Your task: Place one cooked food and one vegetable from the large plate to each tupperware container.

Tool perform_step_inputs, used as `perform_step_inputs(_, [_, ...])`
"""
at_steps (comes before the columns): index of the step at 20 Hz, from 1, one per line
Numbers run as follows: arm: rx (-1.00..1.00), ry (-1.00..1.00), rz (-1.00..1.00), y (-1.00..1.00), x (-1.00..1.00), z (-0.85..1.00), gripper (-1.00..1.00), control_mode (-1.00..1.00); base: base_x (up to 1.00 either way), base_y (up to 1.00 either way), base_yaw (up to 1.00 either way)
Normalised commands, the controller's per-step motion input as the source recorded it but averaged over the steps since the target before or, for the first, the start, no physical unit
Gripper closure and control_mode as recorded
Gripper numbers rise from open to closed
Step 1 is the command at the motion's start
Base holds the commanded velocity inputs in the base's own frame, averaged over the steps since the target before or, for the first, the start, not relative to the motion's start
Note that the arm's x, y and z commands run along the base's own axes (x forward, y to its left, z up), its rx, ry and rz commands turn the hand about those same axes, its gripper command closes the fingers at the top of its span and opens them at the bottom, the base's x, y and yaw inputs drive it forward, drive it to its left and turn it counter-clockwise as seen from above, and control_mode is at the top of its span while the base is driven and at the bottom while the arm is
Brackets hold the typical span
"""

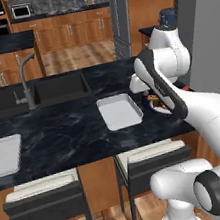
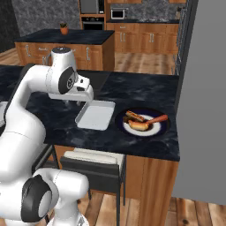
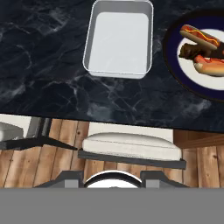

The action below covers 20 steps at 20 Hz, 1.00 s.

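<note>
Grey trays (image 1: 120,111) (image 1: 3,155) both lie empty on the counter (image 1: 64,129) while all the food sits on the plate (image 2: 162,128) beside the nearer one, and the gripper's jaws, open and empty, have yet to start.

The counter (image 1: 59,130) looks like shiny dark marble. The tray (image 3: 119,39) looks smooth, grey and matt. The floor (image 3: 52,140) is wood.

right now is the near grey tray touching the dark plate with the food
Apart. In the hand view a strip of black counter separates the tray from the plate.
</note>
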Motion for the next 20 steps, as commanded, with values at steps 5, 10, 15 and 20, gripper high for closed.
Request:
perform_step_inputs(5, [-0.02,0.02,0.0,0.0,-0.3,-0.11,-1.0,-1.0,0.0,0.0,0.0])
perform_step_inputs(10, [-0.01,0.01,0.04,-0.16,-0.37,-0.25,-1.0,-1.0,0.0,0.0,0.0])
perform_step_inputs(15, [0.0,-0.02,0.25,-0.73,0.0,-0.2,-1.0,-1.0,0.0,0.0,0.0])
perform_step_inputs(20, [-0.08,0.03,0.33,-0.67,0.36,-0.37,-1.0,-1.0,0.0,0.0,0.0])
